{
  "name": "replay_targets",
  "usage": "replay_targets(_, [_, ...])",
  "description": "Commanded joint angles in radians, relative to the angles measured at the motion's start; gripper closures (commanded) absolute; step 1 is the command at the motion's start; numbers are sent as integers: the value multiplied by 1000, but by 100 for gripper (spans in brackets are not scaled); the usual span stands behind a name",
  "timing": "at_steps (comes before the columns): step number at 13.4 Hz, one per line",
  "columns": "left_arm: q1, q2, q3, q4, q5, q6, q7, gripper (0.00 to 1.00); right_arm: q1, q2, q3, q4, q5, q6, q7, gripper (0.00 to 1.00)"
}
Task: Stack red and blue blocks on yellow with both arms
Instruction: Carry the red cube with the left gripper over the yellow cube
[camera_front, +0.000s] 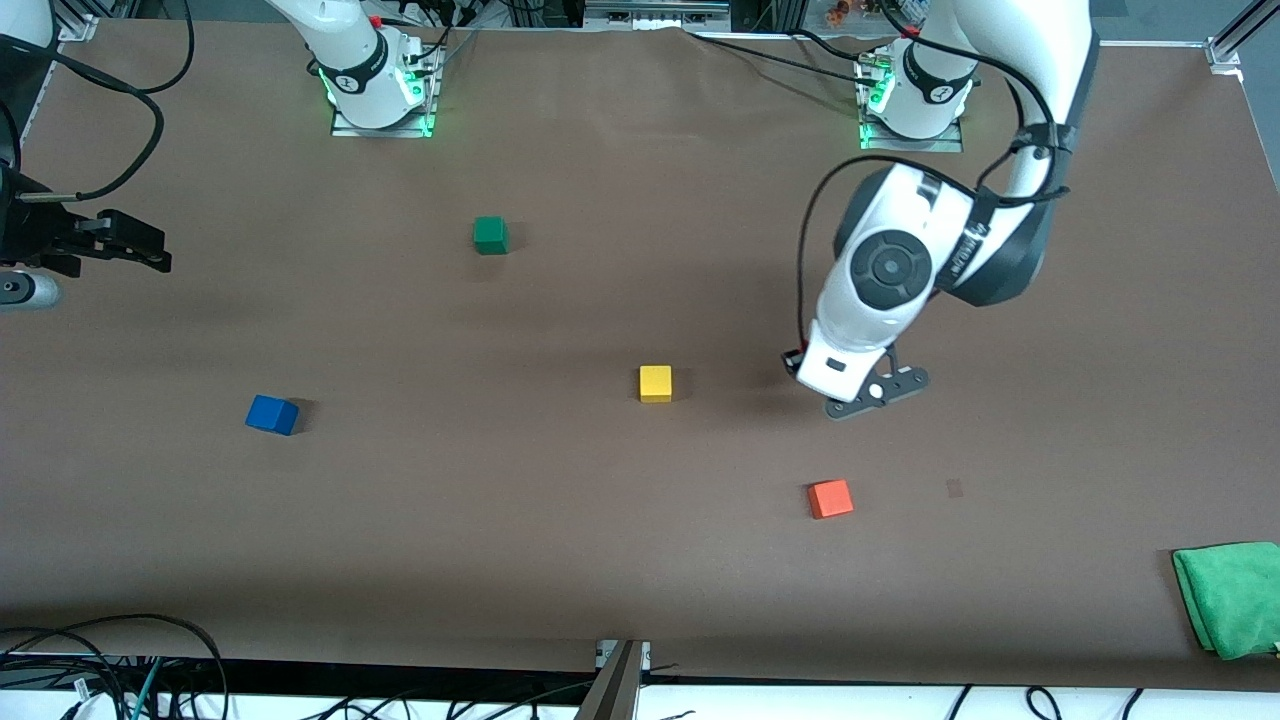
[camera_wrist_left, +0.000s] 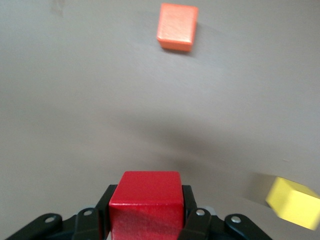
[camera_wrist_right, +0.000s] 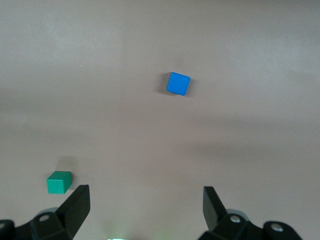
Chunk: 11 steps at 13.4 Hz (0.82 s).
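Note:
My left gripper (camera_wrist_left: 147, 195) is shut on the deep red block (camera_wrist_left: 145, 212) and holds it above the table. In the front view the left arm's hand (camera_front: 850, 345) hides the fingers and the block; it hangs over the table beside the yellow cube (camera_front: 655, 383), toward the left arm's end. The yellow cube also shows in the left wrist view (camera_wrist_left: 294, 202). The blue block (camera_front: 272, 414) lies toward the right arm's end and shows in the right wrist view (camera_wrist_right: 178, 83). My right gripper (camera_front: 150, 250) is open and empty (camera_wrist_right: 145, 200), high over that end of the table.
An orange cube (camera_front: 830, 498) lies nearer to the front camera than the left hand and shows in the left wrist view (camera_wrist_left: 176, 26). A green cube (camera_front: 490, 235) lies nearer the robots' bases (camera_wrist_right: 59, 182). A green cloth (camera_front: 1228, 597) lies at the table's corner at the left arm's end.

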Motion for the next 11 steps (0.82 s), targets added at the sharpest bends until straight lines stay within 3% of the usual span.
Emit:
replay_targets(1, [-97, 90, 13, 119, -16, -34, -162, 81, -6, 6, 0, 18, 17, -7, 2, 0])
replay_targets(7, [-233, 220, 13, 153, -12, 27, -254, 81, -6, 6, 0, 17, 17, -6, 2, 0])
replay_targets(11, [-232, 263, 11, 279, -33, 46, -314, 81, -6, 8, 0, 18, 17, -6, 2, 0])
